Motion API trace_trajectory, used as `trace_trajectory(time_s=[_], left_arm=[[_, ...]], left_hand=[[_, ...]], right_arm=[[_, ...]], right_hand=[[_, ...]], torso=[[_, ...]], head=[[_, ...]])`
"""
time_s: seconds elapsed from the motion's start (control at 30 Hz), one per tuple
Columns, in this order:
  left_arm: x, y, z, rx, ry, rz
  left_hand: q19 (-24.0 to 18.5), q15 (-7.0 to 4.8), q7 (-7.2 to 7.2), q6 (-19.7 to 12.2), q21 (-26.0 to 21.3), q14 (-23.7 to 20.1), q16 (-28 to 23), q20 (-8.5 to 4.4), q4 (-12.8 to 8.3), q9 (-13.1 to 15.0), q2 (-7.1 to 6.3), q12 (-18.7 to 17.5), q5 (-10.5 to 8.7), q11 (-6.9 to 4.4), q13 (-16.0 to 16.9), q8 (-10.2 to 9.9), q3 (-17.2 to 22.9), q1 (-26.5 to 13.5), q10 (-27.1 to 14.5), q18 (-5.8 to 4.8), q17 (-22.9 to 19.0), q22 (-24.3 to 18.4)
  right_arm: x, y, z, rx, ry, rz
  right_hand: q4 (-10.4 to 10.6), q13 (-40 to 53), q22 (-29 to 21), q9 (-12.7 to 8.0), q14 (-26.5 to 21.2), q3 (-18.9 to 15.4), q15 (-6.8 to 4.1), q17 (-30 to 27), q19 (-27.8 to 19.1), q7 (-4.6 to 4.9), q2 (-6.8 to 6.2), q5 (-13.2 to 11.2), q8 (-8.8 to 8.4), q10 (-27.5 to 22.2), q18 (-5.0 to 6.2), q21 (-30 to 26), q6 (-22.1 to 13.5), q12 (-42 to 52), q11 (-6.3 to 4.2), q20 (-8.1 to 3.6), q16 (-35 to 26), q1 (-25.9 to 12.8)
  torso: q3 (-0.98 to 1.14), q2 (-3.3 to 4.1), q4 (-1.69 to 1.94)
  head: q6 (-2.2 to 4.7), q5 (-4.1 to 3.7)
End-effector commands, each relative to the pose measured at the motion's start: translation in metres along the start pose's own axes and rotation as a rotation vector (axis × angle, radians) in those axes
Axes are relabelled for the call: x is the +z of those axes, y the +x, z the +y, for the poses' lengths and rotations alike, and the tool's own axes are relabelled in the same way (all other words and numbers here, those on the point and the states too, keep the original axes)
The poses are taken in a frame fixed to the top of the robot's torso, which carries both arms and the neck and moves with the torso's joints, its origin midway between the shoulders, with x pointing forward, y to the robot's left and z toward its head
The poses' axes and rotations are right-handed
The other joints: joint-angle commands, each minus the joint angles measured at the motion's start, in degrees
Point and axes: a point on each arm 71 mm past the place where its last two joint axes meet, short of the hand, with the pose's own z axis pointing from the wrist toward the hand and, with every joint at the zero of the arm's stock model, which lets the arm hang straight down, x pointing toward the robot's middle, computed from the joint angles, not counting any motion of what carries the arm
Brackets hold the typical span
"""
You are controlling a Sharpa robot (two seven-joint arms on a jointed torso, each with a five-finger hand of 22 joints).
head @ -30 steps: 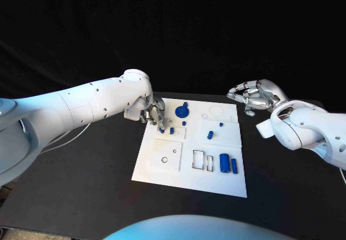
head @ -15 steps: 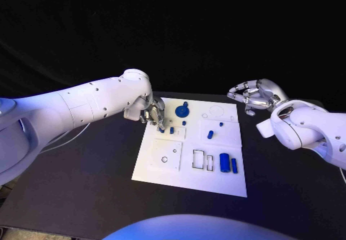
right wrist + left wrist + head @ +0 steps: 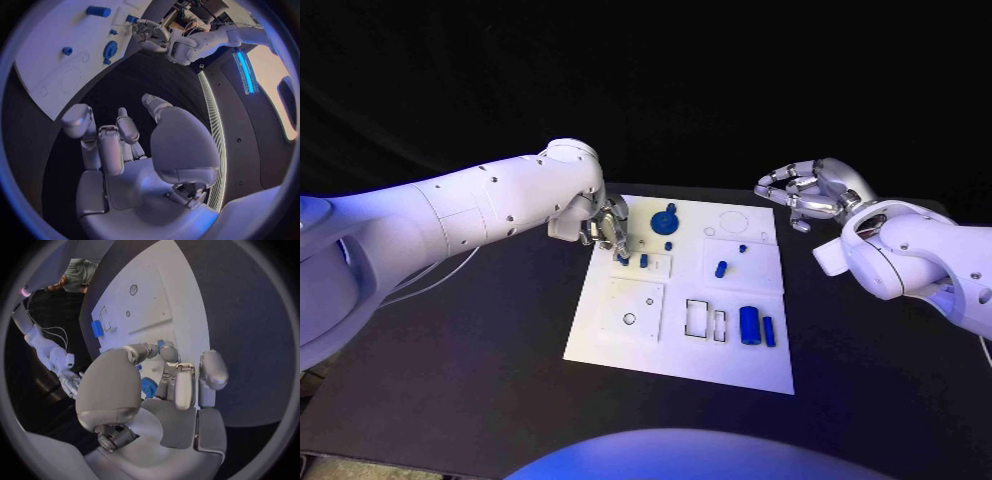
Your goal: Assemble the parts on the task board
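Observation:
The white task board (image 3: 635,340) lies in the middle of the black table. My left hand (image 3: 606,225) reaches down at the board's far left corner. There its thumb and a finger (image 3: 169,352) pinch a small blue part (image 3: 161,344) standing on the board. A round blue part (image 3: 665,218) sits just right of that hand, with a small peg (image 3: 669,245) and a short piece (image 3: 720,268) nearby. Two blue cylinders (image 3: 750,325) lie at the near right. My right hand (image 3: 808,192) hovers off the board's far right corner, fingers curled in on nothing.
The board has a square recess with a small hole (image 3: 630,319) and two rectangular slots (image 3: 698,318) near its front. Black table surface (image 3: 459,360) surrounds the board on all sides. In the right wrist view the board (image 3: 44,65) lies beyond the curled fingers.

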Motion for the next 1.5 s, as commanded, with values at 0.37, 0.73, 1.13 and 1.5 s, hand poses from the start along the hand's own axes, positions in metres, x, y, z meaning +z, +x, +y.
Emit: trace_trajectory(time_s=[0.37,0.73,1.13,1.5], left_arm=[[0.0018,0.0009,-0.0018,-0.002,-0.02,-0.023],[0.0019,0.0049,-0.0029,0.013,-0.015,0.015],[0.0011,0.0052,0.0005,-0.013,-0.003,0.021],[0.0015,0.0059,-0.0038,-0.011,0.011,0.035]], left_hand=[[-0.12,0.23,-0.74,1.35,0.14,3.35,0.33,0.18,-12.35,0.28,0.58,0.54,0.7,0.12,0.28,0.31,11.88,-0.13,0.52,-0.46,4.03,0.1],[-0.13,0.21,-0.82,1.5,0.19,3.4,0.43,0.18,-12.55,0.49,0.5,0.55,1.57,0.06,0.31,0.2,11.58,-0.17,0.58,-0.47,4.25,0.16],[0.01,0.15,-0.89,1.88,0.41,3.47,0.58,0.12,-12.99,0.77,0.34,0.62,3.25,-0.03,0.51,-0.08,11.22,-0.16,0.79,-0.52,4.6,0.52],[0.0,0.13,-0.91,1.98,0.43,3.48,0.6,0.11,-13.07,0.84,0.3,0.65,3.69,-0.04,0.58,-0.16,11.13,-0.17,0.85,-0.51,4.65,0.52]], right_arm=[[-0.0002,0.0019,0.0003,0.0,-0.005,0.017],[-0.0004,0.0015,-0.0001,0.0,-0.004,0.017],[-0.0002,0.0018,0.0001,0.0,-0.005,0.017],[-0.0001,0.0022,0.0003,0.001,-0.005,0.018]], right_hand=[[0.54,-0.18,-0.17,0.08,2.29,-0.46,-0.37,1.21,-0.16,-0.09,0.25,0.37,0.49,-0.34,0.57,-0.57,-0.57,0.33,-0.18,-0.12,-0.27,0.32],[0.54,-0.18,-0.17,0.08,2.29,-0.46,-0.37,1.21,-0.16,-0.09,0.25,0.37,0.49,-0.34,0.57,-0.57,-0.57,0.33,-0.18,-0.12,-0.27,0.32],[0.54,-0.18,-0.17,0.08,2.29,-0.46,-0.37,1.21,-0.16,-0.09,0.25,0.37,0.49,-0.34,0.57,-0.57,-0.57,0.33,-0.18,-0.12,-0.27,0.32],[0.54,-0.18,-0.17,0.08,2.29,-0.46,-0.37,1.21,-0.16,-0.09,0.25,0.37,0.49,-0.34,0.57,-0.57,-0.57,0.33,-0.18,-0.12,-0.27,0.32]], torso=[[0.01,0.01,-0.05],[0.02,0.01,0.0],[0.0,0.04,-0.03],[0.03,-0.01,-0.01]], head=[[0.01,-0.04],[-0.07,-0.13],[-0.04,-0.16],[-0.19,-0.21]])
